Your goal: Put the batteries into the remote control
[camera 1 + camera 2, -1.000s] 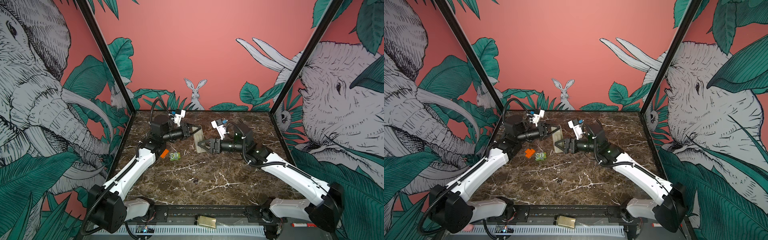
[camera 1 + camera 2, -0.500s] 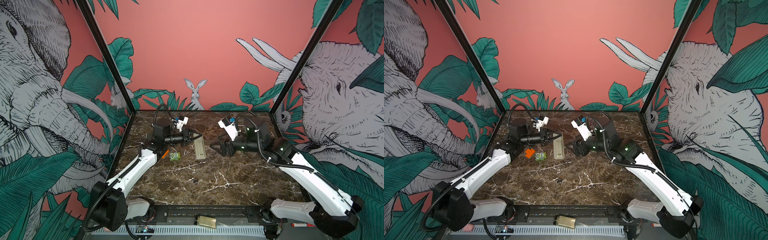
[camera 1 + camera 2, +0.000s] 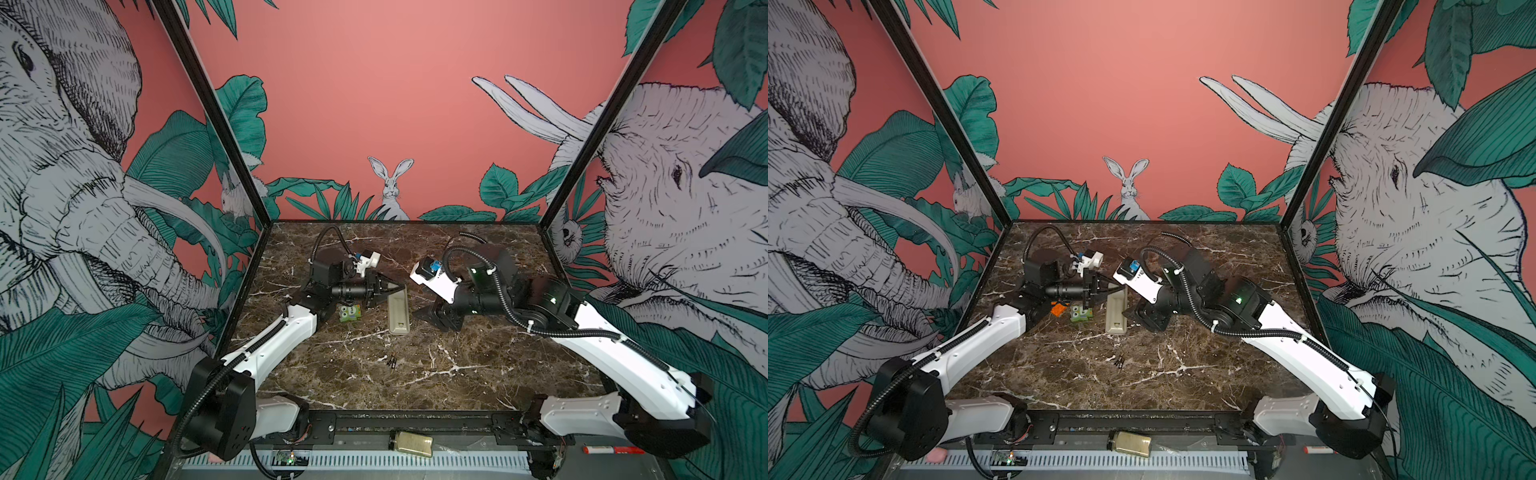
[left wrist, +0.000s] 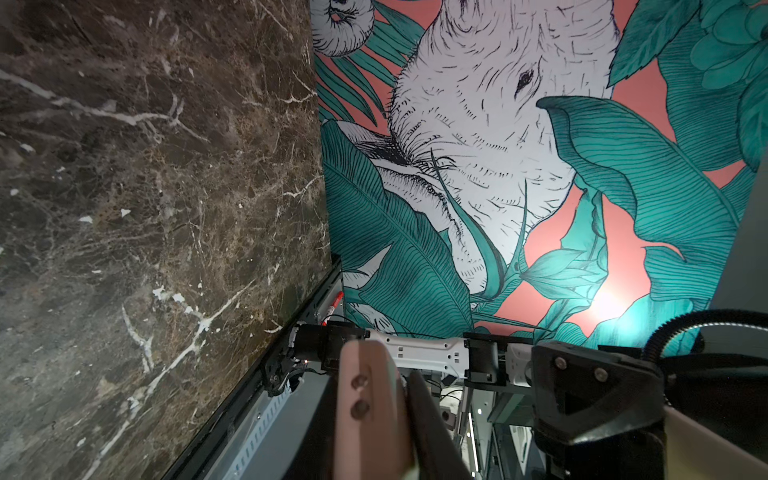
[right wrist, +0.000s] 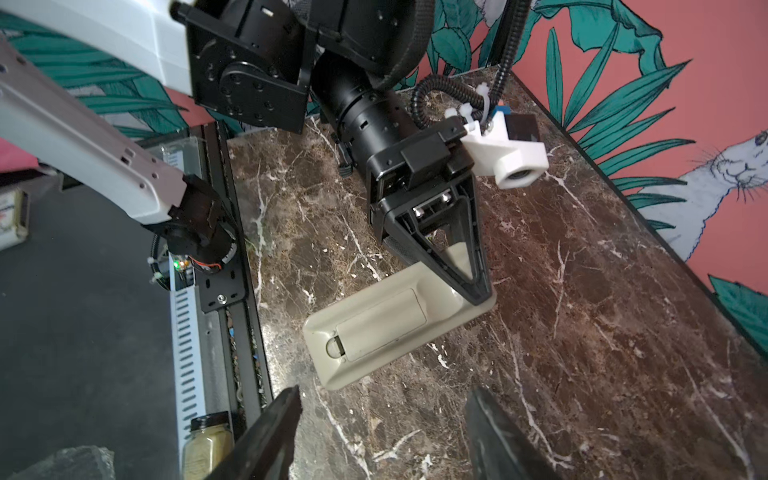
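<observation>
The remote control (image 3: 398, 313) (image 3: 1116, 316) is a beige slab lying back-up along the marble. Its battery cover (image 5: 380, 322) is in place. My left gripper (image 3: 397, 289) (image 5: 471, 286) is shut on the remote's far end. In the left wrist view that end shows as a pinkish slab (image 4: 365, 415) clamped in the left gripper (image 4: 401, 419). My right gripper (image 3: 434, 318) (image 3: 1146, 318) (image 5: 382, 432) hangs open just right of the remote, with only marble between its fingers (image 5: 270, 432). The two batteries (image 3: 391, 361) (image 3: 1120, 360) lie together on the table, nearer the front.
A green owl-faced block (image 3: 349, 312) (image 3: 1080, 312) and an orange piece (image 3: 1059, 309) sit left of the remote, under the left arm. A jar (image 3: 410, 444) (image 5: 205, 449) lies on the front rail, with a red marker (image 3: 606, 449) at the front right. Walls enclose three sides.
Both grippers held the remote raised between them. The right one let go, drew back to the right and narrowed a little, while the left laid the remote down along the table.
</observation>
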Controlling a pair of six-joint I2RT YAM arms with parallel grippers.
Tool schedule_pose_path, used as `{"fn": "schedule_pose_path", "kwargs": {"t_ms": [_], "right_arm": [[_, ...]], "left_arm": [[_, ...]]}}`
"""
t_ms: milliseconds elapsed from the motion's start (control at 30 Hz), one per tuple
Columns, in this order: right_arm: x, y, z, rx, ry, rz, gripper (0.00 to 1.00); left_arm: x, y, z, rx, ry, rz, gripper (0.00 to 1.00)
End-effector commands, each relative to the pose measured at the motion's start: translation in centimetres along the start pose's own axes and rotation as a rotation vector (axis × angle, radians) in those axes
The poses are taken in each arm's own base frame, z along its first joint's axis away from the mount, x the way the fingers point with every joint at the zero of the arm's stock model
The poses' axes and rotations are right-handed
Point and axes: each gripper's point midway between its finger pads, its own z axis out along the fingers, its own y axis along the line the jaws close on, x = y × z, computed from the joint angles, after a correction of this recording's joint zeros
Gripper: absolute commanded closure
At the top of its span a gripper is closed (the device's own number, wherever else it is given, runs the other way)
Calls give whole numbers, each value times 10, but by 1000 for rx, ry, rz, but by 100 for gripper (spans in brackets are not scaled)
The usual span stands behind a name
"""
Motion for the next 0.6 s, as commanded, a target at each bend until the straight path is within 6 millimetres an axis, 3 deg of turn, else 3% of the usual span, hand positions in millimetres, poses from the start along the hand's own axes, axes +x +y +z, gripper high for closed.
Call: {"fn": "schedule_pose_path", "kwargs": {"t_ms": [0,133,567], "right_arm": [[-9,6,-2,-8,-12,-72,42],[-8,10,5,-29,10,-102,44],[7,27,22,-150,101,-150,50]], "left_arm": [[4,-9,1,53,16,-15,100],[9,-3,3,40,39,-35,100],[13,-14,8,66,70,-15,100]]}}
